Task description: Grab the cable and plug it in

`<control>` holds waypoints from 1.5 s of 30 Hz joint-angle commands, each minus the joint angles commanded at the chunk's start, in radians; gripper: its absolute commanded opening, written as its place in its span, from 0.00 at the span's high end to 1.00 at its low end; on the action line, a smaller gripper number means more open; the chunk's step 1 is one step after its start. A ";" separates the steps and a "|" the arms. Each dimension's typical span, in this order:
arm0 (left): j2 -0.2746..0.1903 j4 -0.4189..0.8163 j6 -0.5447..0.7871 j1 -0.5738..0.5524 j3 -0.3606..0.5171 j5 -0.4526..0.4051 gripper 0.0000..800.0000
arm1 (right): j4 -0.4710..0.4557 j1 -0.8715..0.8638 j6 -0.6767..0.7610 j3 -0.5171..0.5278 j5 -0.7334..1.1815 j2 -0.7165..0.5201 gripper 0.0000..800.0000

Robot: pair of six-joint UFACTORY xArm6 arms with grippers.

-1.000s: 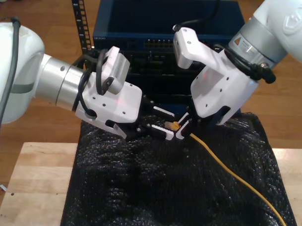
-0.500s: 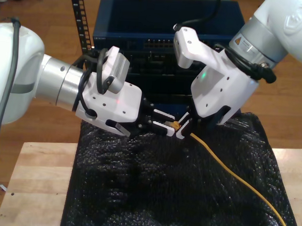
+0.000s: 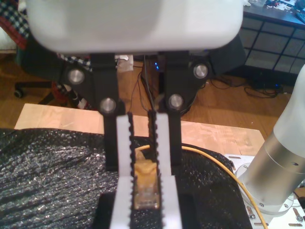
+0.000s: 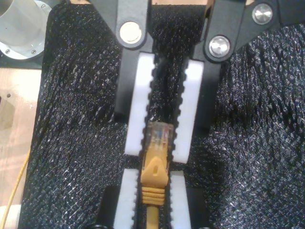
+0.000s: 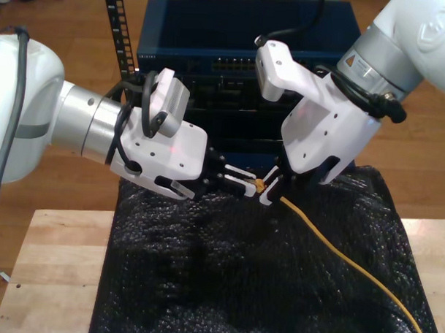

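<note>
Our first gripper (image 3: 143,191) has its jaws closed on the clear plug (image 3: 146,183) of the cable (image 5: 350,267). Our second gripper (image 4: 152,200) clamps the orange boot just behind it. Both meet above the black mat (image 5: 226,283) on the bench (image 5: 43,277), and the cable trails toward the exterior view's lower right.

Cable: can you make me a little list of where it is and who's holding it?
cable: yellow, trails across the black mat toward the exterior view's lower right
plug: between both grippers, above the mat
my first gripper: shut on the plug
my second gripper: fingers either side of the plug's clear tip; can't tell if it grips
behind: blue box with ports
</note>
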 joint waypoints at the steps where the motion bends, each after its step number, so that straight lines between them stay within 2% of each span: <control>1: 0.000 0.000 0.000 0.000 0.002 0.000 0.95 | 0.000 0.000 0.000 0.000 0.000 0.000 0.94; 2: 0.000 0.000 0.000 0.000 0.000 0.000 0.97 | 0.000 0.000 0.002 0.000 0.000 0.000 0.91; 4: 0.000 0.000 0.000 0.000 0.002 0.000 0.99 | 0.000 0.000 0.003 0.000 0.000 0.000 0.76; 7: 0.000 0.000 0.000 0.000 0.003 0.002 1.00 | -0.002 0.000 0.003 0.000 0.002 -0.003 0.59; 9: 0.000 0.000 0.000 0.000 0.002 0.002 1.00 | -0.002 0.000 0.006 0.000 0.002 -0.014 0.44; 11: 0.000 0.000 -0.002 0.000 -0.002 0.002 1.00 | -0.002 0.000 0.006 0.000 0.002 -0.028 0.35; 14: 0.002 0.000 0.000 0.017 -0.005 0.000 0.99 | -0.002 -0.003 0.006 0.000 0.000 -0.041 0.12; 17: 0.035 -0.005 0.002 0.025 -0.008 0.009 0.99 | -0.005 -0.008 0.003 -0.002 -0.002 -0.063 0.00; 20: 0.060 -0.023 0.002 0.037 -0.009 0.023 0.99 | -0.005 -0.009 0.000 -0.003 -0.005 -0.068 0.00; 30: 0.092 -0.034 -0.012 0.068 -0.038 0.061 1.00 | -0.005 -0.012 0.003 -0.011 -0.040 -0.078 0.00; 37: 0.143 -0.032 -0.101 0.092 -0.069 0.123 1.00 | -0.002 -0.009 0.000 -0.035 -0.032 -0.075 0.00; 41: 0.146 -0.032 -0.104 0.098 -0.074 0.133 0.99 | -0.011 -0.008 -0.005 -0.049 -0.025 -0.075 0.00; 45: 0.146 -0.032 -0.104 0.098 -0.074 0.143 0.99 | -0.012 -0.009 -0.077 -0.044 -0.023 -0.080 0.00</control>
